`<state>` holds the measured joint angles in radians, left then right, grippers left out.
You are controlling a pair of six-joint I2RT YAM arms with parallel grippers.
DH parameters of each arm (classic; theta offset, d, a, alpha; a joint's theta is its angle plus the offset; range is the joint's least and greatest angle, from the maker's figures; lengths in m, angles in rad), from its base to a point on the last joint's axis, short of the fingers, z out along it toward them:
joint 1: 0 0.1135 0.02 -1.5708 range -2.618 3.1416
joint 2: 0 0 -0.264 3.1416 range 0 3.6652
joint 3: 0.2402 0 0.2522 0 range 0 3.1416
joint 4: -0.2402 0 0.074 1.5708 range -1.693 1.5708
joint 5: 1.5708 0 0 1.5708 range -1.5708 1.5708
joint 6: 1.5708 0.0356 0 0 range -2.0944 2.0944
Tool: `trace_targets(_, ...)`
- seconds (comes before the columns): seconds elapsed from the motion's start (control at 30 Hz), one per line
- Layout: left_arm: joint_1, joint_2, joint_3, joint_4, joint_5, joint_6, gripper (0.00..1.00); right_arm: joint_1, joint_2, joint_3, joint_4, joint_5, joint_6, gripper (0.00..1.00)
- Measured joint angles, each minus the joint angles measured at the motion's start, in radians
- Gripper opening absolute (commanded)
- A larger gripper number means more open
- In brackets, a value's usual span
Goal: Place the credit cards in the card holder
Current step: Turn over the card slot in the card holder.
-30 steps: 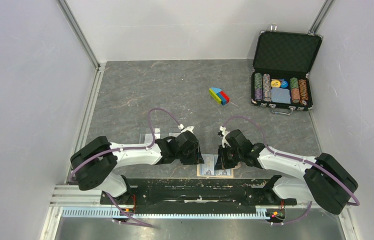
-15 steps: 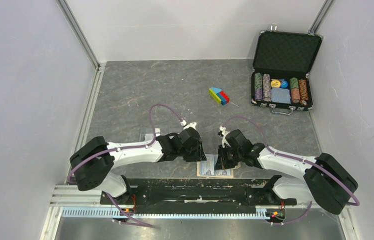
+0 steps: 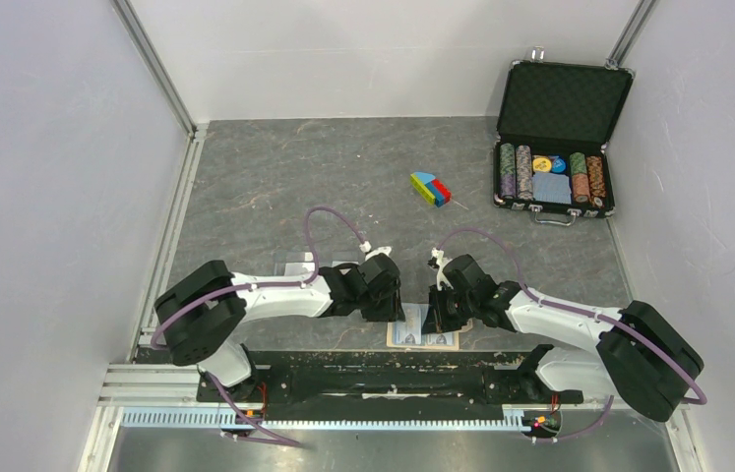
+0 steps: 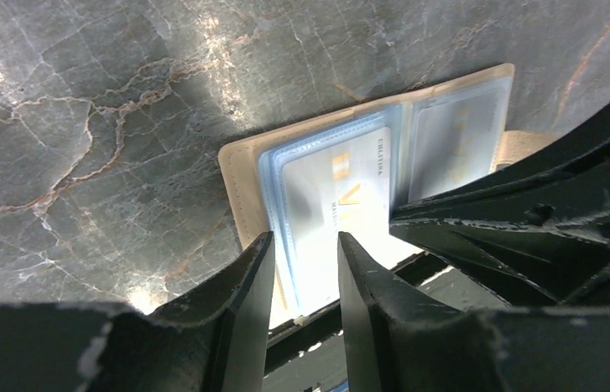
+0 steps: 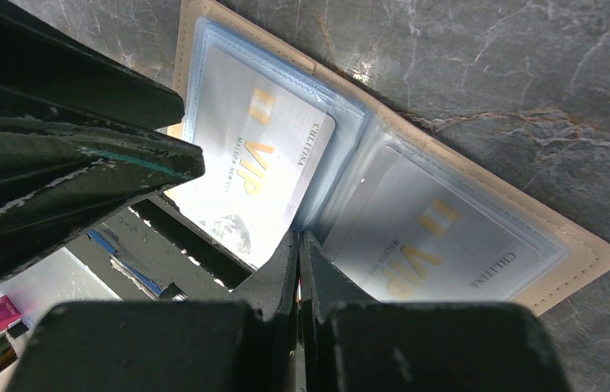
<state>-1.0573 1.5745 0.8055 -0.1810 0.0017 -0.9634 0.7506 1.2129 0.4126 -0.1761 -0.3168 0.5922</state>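
Note:
The tan card holder lies open on the table's near edge, between my two grippers. One pale credit card with gold print sits under the hazy plastic of its right pocket. The other credit card lies on the left panel; I cannot tell how deep it sits in that pocket. My left gripper is open, its fingers either side of that card's near end with nothing between them. My right gripper is shut, with its tip on the holder's middle fold.
An open black poker-chip case stands at the back right. A small coloured block toy lies mid-table. A black rail runs along the near edge just in front of the holder. White walls close in both sides.
My left arm has slid slightly to the right, its gripper still over the holder's left panel. The right arm and the holder have not moved.

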Motion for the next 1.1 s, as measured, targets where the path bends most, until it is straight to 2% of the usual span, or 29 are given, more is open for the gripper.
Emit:
trace_targets(0.47, 0.0, 0.033, 0.004, 0.021, 0.027, 0.015, 0.39, 0.0, 0.003, 0.001, 0.001, 0.0, 0.0, 0.0)
trace_targets(0.63, -0.014, 0.032, 0.049, -0.042, 0.002, 0.027, 0.43, 0.0, 0.003, 0.0, 0.001, 0.0, 0.0, 0.0)
trace_targets(1.1, -0.058, 0.009, 0.118, -0.155, -0.08, 0.042, 0.43, 0.0, 0.003, 0.001, 0.001, 0.0, 0.0, 0.0)
